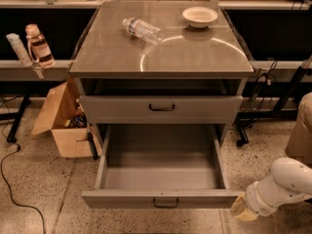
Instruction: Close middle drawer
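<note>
In the camera view the middle drawer (163, 175) stands pulled far out toward the near side, under the shut upper drawer (195, 109) of the grey cabinet. The gripper (241, 210) sits low at near right, just beside the right end of the drawer's front; I cannot tell whether it is released or clenched. The drawer looks like stiff sheet metal, likely light with nothing seen inside. A flat push near its dark bar handle (165, 204) should suit, while a corner push may skew it. A plastic bottle (143, 29) and a bowl (200, 16) rest on the cabinet's surface (195, 52).
</note>
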